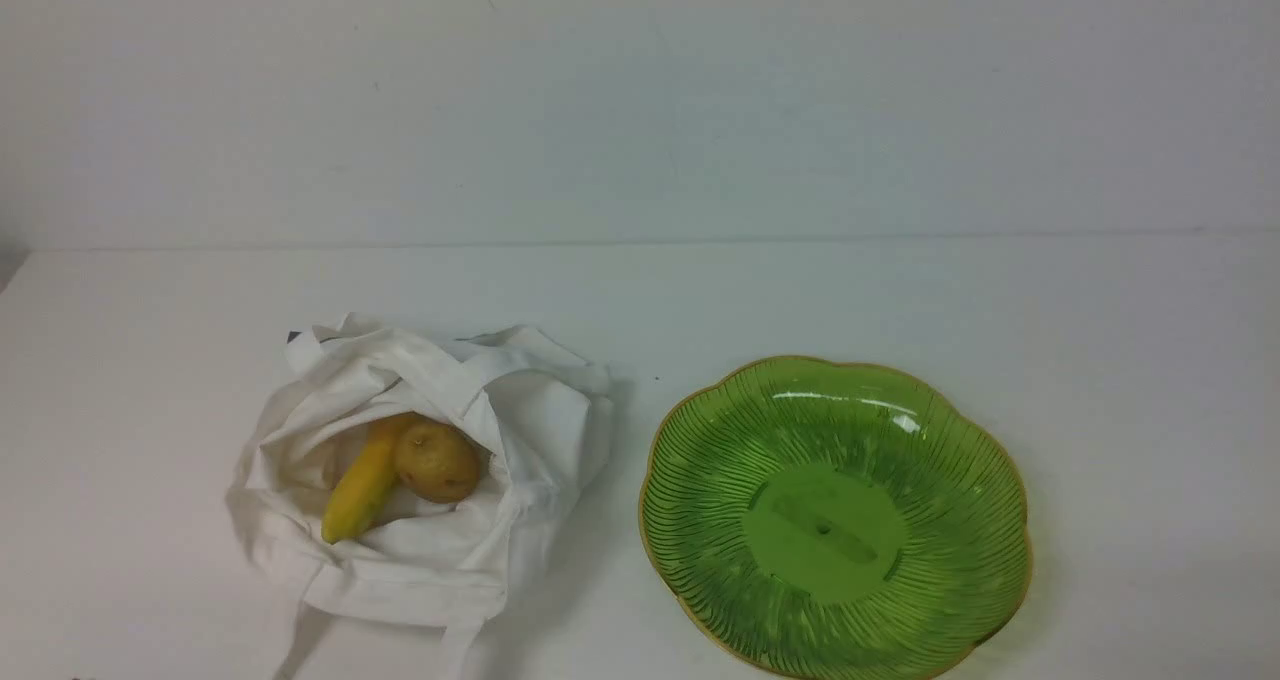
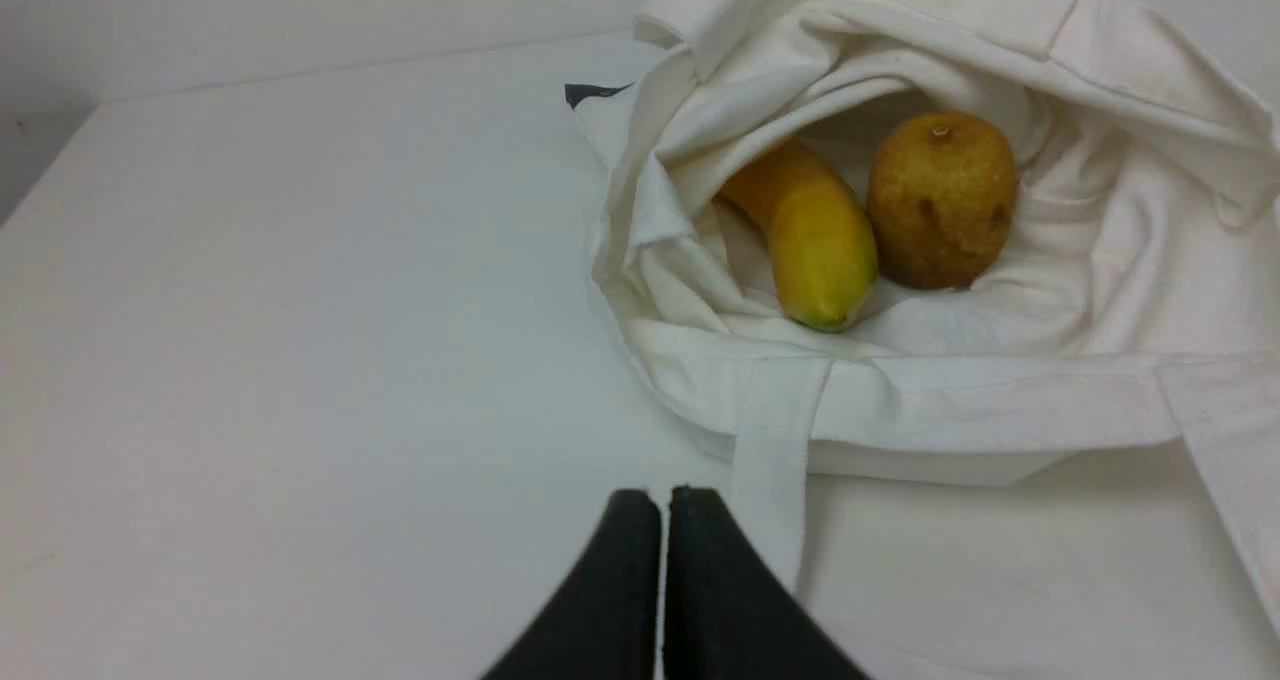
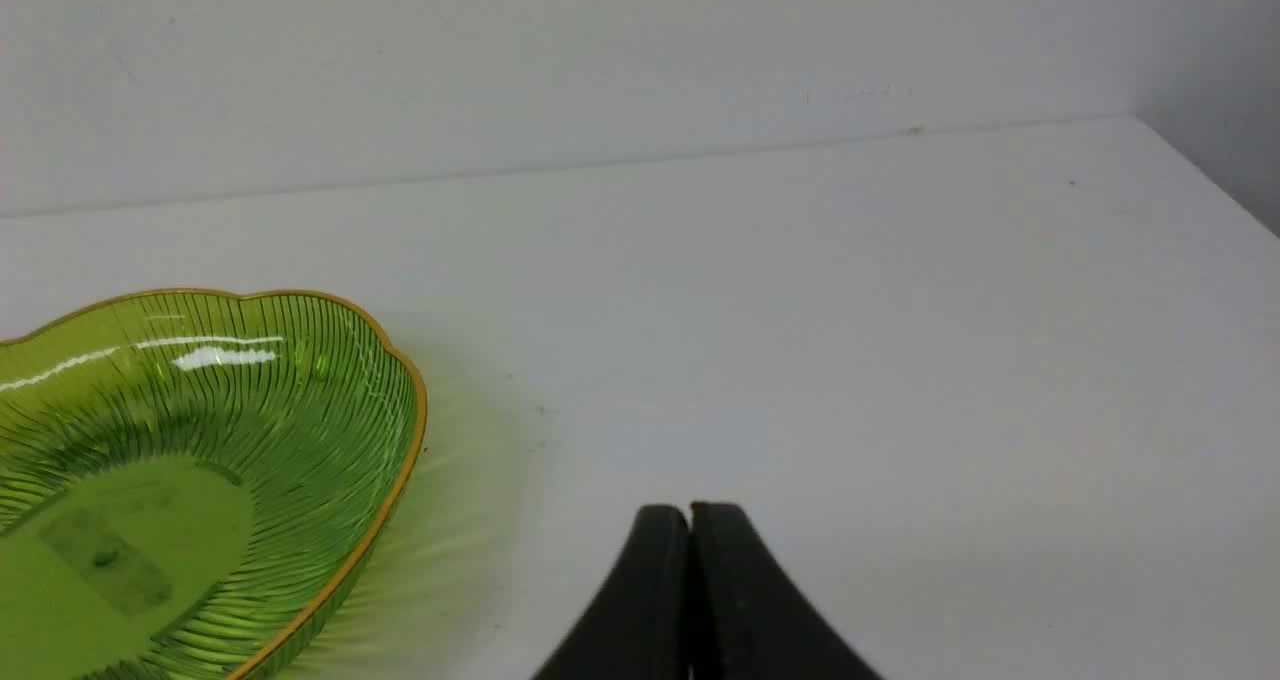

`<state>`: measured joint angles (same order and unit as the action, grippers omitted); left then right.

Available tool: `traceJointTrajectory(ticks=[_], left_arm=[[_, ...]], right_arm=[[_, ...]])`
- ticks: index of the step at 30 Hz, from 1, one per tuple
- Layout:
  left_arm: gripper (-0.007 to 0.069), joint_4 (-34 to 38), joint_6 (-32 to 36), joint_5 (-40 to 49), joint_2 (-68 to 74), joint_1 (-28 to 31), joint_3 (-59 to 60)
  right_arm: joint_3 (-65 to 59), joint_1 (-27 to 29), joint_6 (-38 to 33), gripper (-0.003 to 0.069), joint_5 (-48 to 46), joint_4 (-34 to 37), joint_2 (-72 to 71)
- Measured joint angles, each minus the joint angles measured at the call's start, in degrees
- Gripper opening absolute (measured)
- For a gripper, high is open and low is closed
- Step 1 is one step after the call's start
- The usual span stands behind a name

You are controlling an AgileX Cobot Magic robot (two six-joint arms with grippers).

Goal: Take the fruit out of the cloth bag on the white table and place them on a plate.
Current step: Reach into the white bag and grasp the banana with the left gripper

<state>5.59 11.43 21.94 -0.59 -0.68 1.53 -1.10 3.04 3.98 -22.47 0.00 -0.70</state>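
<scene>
Front view: the white table (image 1: 120, 380) fills the lower half of the frame.

The cloth bag (image 1: 540, 430) lies at lower left, crumpled, with its mouth gaping upward. A small dark tag (image 1: 294, 337) shows at its upper left edge.

Both fruits sit inside the opening. The banana (image 1: 362, 480) lies on a diagonal, its near tip pointing to the bottom left. The round brownish fruit (image 1: 437, 462) touches the banana's right side.

The plate (image 1: 900, 580) sits at lower right, near the bag but apart from it. It is green and ribbed, with a scalloped gold rim, and neither fruit is on it.

Left wrist view: the left gripper (image 2: 664, 505) has its black fingers pressed together with nothing between them. It is over bare table, just short of the bag. A strap handle (image 2: 775, 450) hangs from the bag's hem close beside the fingers; I cannot tell whether they touch.

Right wrist view: the right gripper (image 3: 689, 520) also has its fingers pressed together and holds nothing. It is over bare table, with the plate's rim off to one side and apart from it.
</scene>
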Motion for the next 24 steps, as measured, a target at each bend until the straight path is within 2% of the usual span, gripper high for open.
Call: traceJointTrajectory(ticks=[21, 24], left_arm=[[-0.0008, -0.03, 0.72, -0.21, 0.00, 0.00, 0.00], [-0.0008, 3.50, -0.91, -2.58, 0.00, 0.00, 0.12]], right_arm=[[0.00, 0.00, 0.00, -0.0013, 0.00, 0.00, 0.00], [0.00, 0.00, 0.00, -0.0013, 0.00, 0.00, 0.00]])
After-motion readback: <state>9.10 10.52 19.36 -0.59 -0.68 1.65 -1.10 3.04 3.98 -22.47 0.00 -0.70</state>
